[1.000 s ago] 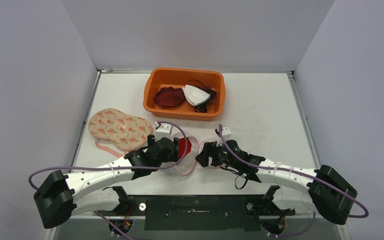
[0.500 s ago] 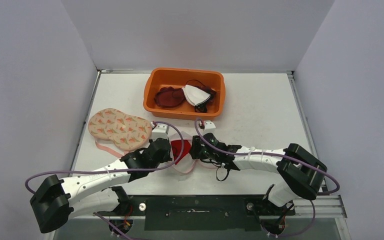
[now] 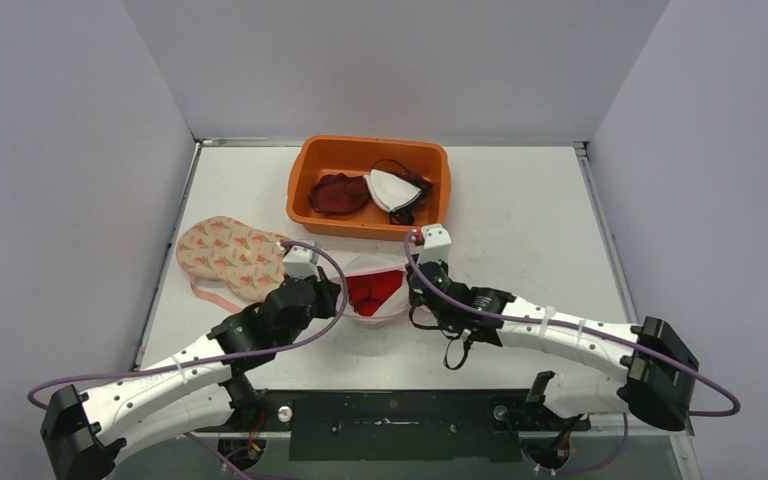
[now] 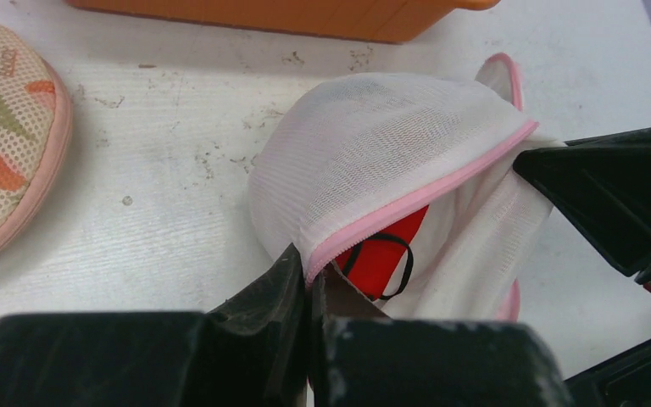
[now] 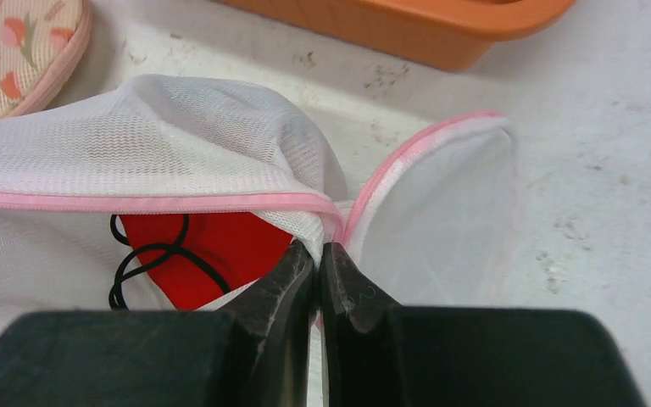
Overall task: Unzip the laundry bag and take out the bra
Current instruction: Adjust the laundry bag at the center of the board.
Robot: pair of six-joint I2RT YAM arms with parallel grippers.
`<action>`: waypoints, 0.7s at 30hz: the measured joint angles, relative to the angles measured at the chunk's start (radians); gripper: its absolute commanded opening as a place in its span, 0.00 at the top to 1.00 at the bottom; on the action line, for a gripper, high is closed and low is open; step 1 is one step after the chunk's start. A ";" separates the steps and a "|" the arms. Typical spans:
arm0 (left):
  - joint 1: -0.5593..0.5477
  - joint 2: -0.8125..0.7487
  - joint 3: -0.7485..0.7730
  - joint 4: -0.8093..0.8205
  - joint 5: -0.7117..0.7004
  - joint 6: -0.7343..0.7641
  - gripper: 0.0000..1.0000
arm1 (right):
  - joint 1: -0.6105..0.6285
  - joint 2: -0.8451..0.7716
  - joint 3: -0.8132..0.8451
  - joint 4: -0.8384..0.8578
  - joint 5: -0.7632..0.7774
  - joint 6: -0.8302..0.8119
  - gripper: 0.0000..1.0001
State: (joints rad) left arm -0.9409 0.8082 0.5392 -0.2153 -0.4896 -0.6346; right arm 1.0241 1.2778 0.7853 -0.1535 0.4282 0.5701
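Laundry bag [image 4: 373, 144] is being held up over the desk [image 3: 530, 230] just in front of the orange tub [image 3: 360, 226], between the two arms, with its mouth gaping and the red bra [image 4: 386, 254] showing inside. It is looking like thin white mesh: light, limp and apt to crumple or slide rather than hold a shape. The pink trim [image 4: 424, 191] along the zip is likely the firmest part and so the best place to grip. Both arms are doing that. The left tool [image 4: 309, 288] is pinching the trim at the near-left end of the opening, fingers together on it. The right tool [image 5: 318, 259] is clamping the trim and mesh at the other end, where the two pink edges are meeting. The bra is lying loose in the gap, soft, with a thin black strap curling over the cup. That strap is probably going to snag on the zip, so the red cup is seeming the safer hold. A flowered pouch [image 3: 230, 255] is resting to the left, apart from the bag.
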 measured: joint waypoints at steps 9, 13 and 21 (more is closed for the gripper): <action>0.000 0.078 -0.103 0.127 0.082 -0.070 1.00 | 0.012 -0.110 -0.203 -0.013 0.080 0.035 0.91; -0.002 0.137 -0.163 0.164 0.125 -0.102 1.00 | 0.031 -0.140 -0.269 -0.027 0.064 0.059 0.64; -0.002 0.168 -0.170 0.211 0.133 -0.121 1.00 | 0.053 -0.272 -0.236 -0.094 0.047 0.024 0.43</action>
State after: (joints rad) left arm -0.9424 0.9764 0.3691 -0.0040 -0.3569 -0.7555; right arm 1.0767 1.0061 0.5495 -0.2478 0.4751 0.5938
